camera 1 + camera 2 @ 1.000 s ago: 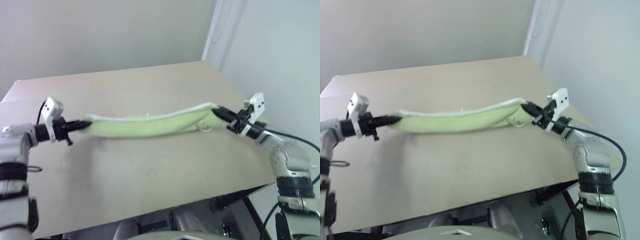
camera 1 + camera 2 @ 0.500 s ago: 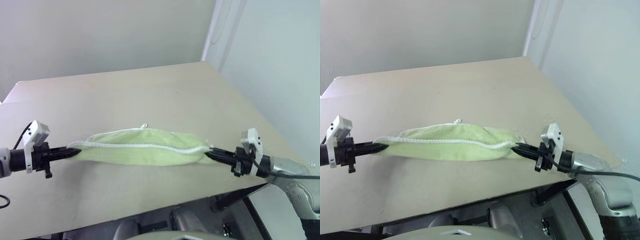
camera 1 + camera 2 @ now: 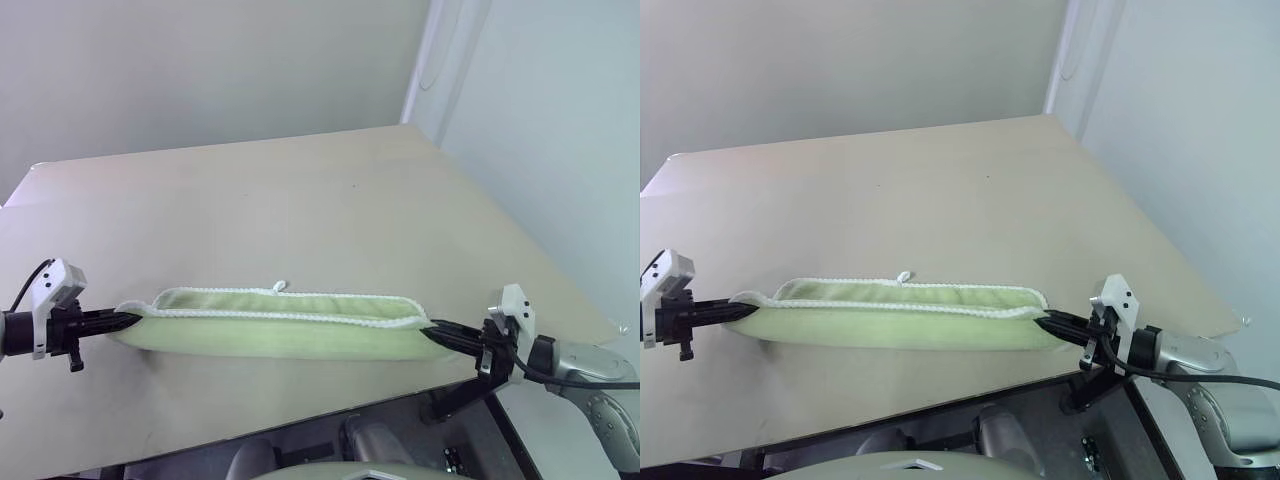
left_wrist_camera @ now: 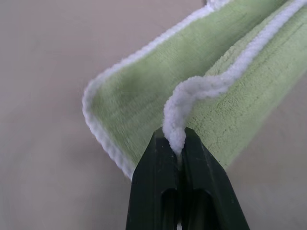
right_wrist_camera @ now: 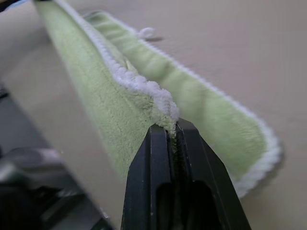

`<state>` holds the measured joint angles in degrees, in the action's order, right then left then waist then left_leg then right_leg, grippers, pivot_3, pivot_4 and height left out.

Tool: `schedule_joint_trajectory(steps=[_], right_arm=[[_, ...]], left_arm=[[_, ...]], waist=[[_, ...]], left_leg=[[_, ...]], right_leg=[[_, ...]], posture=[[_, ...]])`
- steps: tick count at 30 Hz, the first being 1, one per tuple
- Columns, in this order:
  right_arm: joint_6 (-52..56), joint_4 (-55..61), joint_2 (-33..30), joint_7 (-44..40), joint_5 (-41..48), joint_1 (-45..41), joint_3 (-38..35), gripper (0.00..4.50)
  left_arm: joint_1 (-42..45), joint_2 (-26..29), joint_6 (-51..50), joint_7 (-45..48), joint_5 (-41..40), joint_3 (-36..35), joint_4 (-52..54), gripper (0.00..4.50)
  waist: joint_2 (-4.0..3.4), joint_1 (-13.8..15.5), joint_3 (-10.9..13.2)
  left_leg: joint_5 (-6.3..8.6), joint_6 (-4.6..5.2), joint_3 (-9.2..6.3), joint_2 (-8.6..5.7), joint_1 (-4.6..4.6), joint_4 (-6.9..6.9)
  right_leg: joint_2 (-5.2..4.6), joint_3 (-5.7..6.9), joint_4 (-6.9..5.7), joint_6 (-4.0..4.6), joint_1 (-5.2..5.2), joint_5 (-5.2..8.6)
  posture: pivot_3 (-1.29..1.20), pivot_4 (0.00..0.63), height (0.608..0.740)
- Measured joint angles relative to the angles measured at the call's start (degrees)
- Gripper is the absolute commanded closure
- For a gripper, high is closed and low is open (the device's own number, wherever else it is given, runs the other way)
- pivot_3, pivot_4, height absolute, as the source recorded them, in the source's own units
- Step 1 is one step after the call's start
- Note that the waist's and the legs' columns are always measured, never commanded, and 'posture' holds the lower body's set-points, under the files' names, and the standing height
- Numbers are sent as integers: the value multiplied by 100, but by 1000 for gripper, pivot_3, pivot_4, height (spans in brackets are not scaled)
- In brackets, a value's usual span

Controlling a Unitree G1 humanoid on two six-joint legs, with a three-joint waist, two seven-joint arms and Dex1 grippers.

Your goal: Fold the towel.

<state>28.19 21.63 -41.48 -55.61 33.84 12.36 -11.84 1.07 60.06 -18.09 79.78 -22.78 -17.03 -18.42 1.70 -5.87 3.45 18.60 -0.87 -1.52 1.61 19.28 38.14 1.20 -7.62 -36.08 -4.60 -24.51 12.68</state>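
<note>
The towel (image 3: pixel 270 325), pale lime-green with white stitched edging, hangs stretched in a long narrow band over the near part of the table (image 3: pixel 300 210). Its far layer rests on the tabletop, and a small white loop tag (image 3: pixel 280 286) sticks up at the middle of its far edge. My left gripper (image 3: pixel 130 319) is shut on the towel's left corner, pinching the white edging (image 4: pixel 175 136). My right gripper (image 3: pixel 432 331) is shut on the towel's right corner (image 5: pixel 165 120), close to the table's near right edge.
The beige tabletop runs back to a pale wall, with bare surface beyond the towel. The table's near edge drops off to the floor. Black cables trail from both wrists.
Both grippers have drawn the towel back toward the table's near edge and lower. The towel went from a raised sagging band to a straighter one with its far layer laid on the table.
</note>
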Motion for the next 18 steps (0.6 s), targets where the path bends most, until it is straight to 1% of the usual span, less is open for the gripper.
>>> schedule_joint_trajectory(steps=[3,7,12,18], right_arm=[[-103,-209,129,247,-221,-234,86,4450],[-188,-467,273,586,-536,-483,263,4450],[-240,-753,447,865,-844,-759,531,4450],[-257,-957,582,1004,-1013,-967,715,4450]], left_arm=[[379,-178,93,-62,118,259,-267,4500],[544,-378,188,-145,200,458,-477,4500],[1052,-667,248,-464,247,498,-1041,4500],[1541,-973,394,-902,421,532,-1556,4500]], waist=[[-3,9,0],[-3,27,0],[0,47,-3],[1,29,-5]], left_leg=[[0,1,1,-1,7,-9],[0,2,0,0,10,-10],[-1,2,-2,-1,3,2],[-1,3,-3,-2,5,1]], right_leg=[[2,0,-2,1,-7,0],[4,0,-2,1,-9,-1],[4,0,-8,0,2,-2],[6,0,-8,-1,4,-4]], posture=[[0,0,740],[0,0,740],[0,0,740],[0,0,740]])
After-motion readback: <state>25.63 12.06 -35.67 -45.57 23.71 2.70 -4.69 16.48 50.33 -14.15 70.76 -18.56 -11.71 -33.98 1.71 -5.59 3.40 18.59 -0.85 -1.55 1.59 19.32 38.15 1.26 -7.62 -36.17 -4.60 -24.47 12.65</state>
